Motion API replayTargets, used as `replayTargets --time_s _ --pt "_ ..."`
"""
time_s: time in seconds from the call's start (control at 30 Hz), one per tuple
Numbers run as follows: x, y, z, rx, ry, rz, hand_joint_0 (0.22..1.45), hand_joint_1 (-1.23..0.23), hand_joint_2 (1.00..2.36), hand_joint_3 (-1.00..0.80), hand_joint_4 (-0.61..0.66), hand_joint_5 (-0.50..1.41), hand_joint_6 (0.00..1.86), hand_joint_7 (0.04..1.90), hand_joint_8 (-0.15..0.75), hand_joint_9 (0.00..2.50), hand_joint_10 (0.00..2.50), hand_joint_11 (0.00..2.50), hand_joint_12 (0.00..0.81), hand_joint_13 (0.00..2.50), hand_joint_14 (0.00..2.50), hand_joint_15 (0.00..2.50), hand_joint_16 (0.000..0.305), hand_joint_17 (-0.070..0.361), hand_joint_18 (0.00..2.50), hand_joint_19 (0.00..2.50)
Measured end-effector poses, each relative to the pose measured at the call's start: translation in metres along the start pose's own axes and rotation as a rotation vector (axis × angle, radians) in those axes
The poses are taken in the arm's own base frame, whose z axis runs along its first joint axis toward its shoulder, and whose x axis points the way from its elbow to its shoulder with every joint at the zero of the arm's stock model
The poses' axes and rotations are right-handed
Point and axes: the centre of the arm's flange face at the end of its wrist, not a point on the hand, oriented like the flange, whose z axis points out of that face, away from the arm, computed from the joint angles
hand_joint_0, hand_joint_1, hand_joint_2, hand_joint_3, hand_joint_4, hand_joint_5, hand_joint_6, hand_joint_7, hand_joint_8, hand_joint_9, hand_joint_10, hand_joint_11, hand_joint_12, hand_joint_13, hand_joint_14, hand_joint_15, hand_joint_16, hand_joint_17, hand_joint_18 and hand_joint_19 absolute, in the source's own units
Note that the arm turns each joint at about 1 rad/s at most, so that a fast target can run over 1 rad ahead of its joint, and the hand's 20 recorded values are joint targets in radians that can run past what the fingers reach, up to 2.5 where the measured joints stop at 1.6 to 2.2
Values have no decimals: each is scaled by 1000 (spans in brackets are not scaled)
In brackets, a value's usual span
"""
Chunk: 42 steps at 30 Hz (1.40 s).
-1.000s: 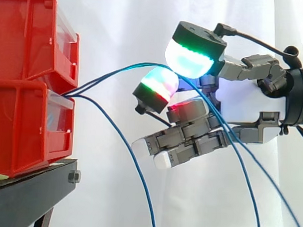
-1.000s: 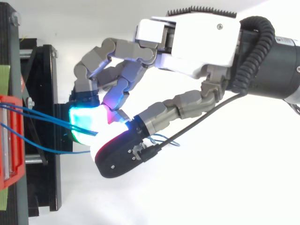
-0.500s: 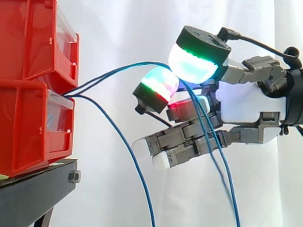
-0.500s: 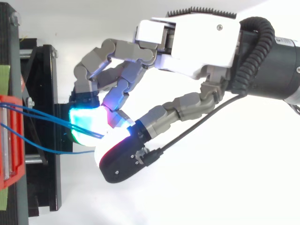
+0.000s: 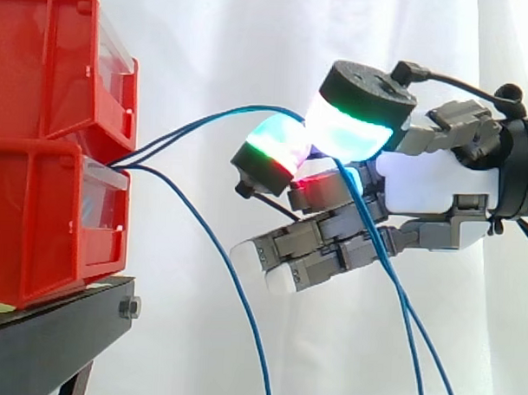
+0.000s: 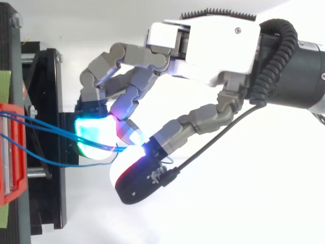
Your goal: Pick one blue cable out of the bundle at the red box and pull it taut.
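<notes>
Two blue cables [image 5: 241, 111] leave the gap between the stacked red bins [image 5: 38, 198] side by side, rise in a shallow arc to the right and run in between two glowing fingertips [image 5: 349, 131] of the hand [image 5: 429, 182]. One pad is large and lit green and white, with the thumb's dark cap above it. The other is smaller, striped green, cyan and red, and sits just below and to the left. From there the pair drops across the folded lower fingers and falls slack to the bottom edge of the side view. The hand is clenched on this pair, with finger and thumb curled in so that the pads close on the strands. From above, the same cables cross from the bins to a cyan pad [image 6: 94, 137] and end where it meets the thumb's white pad. A third, loose blue cable [image 5: 229, 274] leaves the same gap and hangs down in a long curve, well apart from the hand. The bins rest on a black stand [image 5: 51, 329] before the white curtain [image 5: 209, 40].
</notes>
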Motion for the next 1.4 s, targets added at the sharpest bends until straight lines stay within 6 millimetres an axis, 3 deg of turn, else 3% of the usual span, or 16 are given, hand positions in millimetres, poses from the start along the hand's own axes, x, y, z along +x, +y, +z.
replayTargets --time_s 0.23,0.4,0.63,0.83,1.03,1.3,1.4 --pt "0 0 0 0 0 1 477 -857 1000 -500 44 -198 912 948 296 1065 101 1486 383 590 12 339 59 133 530 309" --pt "0 0 0 0 -1 3 535 -726 1000 -500 22 -189 902 993 275 1099 0 1552 366 586 13 345 55 124 498 337" --pt "0 0 0 0 0 4 661 -804 1010 -361 -13 -182 904 1056 253 1119 0 1570 352 604 14 337 52 117 504 323" --pt "0 0 0 0 0 3 726 -877 1010 -367 -98 -181 918 1011 251 1113 1 1572 347 614 13 333 51 116 526 292" --pt "0 0 0 2 0 3 631 -818 1006 -407 -76 -147 852 1209 203 1131 5 1479 333 558 14 332 50 112 448 341" --pt "2 0 0 4 -2 3 574 -704 1011 -286 -179 -135 848 1199 188 1121 9 1401 340 500 12 330 52 118 346 367" --pt "2 0 0 5 -5 3 598 -774 1013 -194 -150 -146 870 1191 206 1125 7 1444 354 520 12 326 54 122 392 327"
